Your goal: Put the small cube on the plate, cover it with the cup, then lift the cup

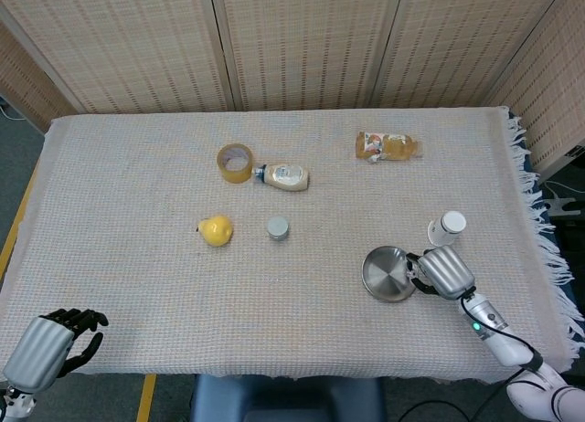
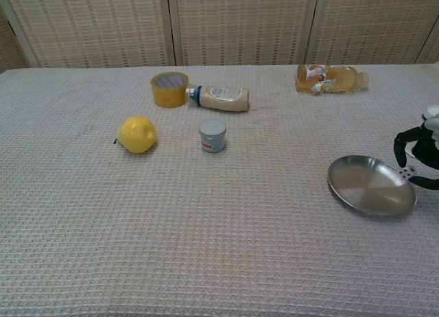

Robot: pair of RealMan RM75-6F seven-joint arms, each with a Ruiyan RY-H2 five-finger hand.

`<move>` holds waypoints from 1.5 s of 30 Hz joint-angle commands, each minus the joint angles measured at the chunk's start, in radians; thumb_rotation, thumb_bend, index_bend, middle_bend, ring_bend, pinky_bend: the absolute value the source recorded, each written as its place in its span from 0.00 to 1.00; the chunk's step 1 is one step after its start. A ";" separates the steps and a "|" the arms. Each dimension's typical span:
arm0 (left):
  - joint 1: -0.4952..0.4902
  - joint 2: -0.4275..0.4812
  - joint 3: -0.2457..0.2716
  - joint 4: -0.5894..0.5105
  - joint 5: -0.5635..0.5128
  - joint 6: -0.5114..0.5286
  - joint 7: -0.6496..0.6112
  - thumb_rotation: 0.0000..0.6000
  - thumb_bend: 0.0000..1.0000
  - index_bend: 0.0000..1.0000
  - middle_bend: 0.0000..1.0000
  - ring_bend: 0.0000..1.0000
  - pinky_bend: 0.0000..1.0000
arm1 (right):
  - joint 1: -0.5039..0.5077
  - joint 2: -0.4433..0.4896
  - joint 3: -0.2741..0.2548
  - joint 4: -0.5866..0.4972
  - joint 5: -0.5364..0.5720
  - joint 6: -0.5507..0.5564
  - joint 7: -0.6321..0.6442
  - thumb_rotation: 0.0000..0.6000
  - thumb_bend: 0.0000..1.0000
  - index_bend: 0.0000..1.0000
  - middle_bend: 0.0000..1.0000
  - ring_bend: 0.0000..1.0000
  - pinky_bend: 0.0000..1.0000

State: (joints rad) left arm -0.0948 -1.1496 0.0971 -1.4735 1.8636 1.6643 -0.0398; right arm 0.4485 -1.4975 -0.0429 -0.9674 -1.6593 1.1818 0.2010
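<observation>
The right hand (image 1: 441, 270) hangs just over the right rim of the plate (image 1: 382, 274). Its dark fingers (image 2: 409, 144) curl down with gaps between them, and they hold a small white die. In the chest view the hand hides most of the cup (image 2: 432, 112), so only a bit of white shows at the picture's edge.

The left hand (image 1: 47, 346) hangs far from the plate, at the near left corner of the table (image 1: 137, 166). Its fingers are bent in a little but sit apart, and nothing is in them.

The plate is shiny metal, shallow and bare. It looks slippery, so a cube set down hard could slide on it.

The cup (image 1: 446, 227) stands just behind the plate and to its right. It seems to be mouth down already, but it is small in the pictures, so I am not sure. It looks like thin paper. It should be light and easy to crush, so a soft hold around its sides is best.

The cube is the small white die in the right hand. A small grey pot (image 2: 212, 136) with a pale lid stands well to the left of the plate. It looks hard and light. A pinch on two sides should lift it.

Further left of the plate lies a yellow pear (image 2: 137, 134). Behind the pot are a roll of tape (image 2: 169, 88) and a squeeze bottle (image 2: 219, 97) on its side. A juice bottle (image 2: 328, 79) lies far behind the plate.
</observation>
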 commanded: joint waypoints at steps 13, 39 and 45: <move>0.001 0.000 0.000 0.000 0.002 0.002 0.000 1.00 0.43 0.47 0.56 0.59 0.69 | 0.011 -0.049 0.004 0.116 -0.036 0.134 0.194 1.00 0.12 0.24 0.27 0.08 0.42; -0.002 -0.002 0.001 -0.003 -0.001 -0.010 0.006 1.00 0.43 0.47 0.56 0.59 0.69 | 0.038 -0.115 0.104 0.403 0.152 -0.070 0.115 1.00 0.24 0.24 0.18 0.03 0.29; -0.003 -0.002 0.001 -0.002 -0.001 -0.009 0.005 1.00 0.43 0.47 0.56 0.59 0.69 | 0.045 -0.157 0.094 0.480 0.150 -0.099 0.152 1.00 0.24 0.25 0.18 0.03 0.31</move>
State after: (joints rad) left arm -0.0976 -1.1516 0.0980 -1.4758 1.8627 1.6551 -0.0352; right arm 0.4902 -1.6444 0.0543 -0.4993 -1.5091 1.0916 0.3434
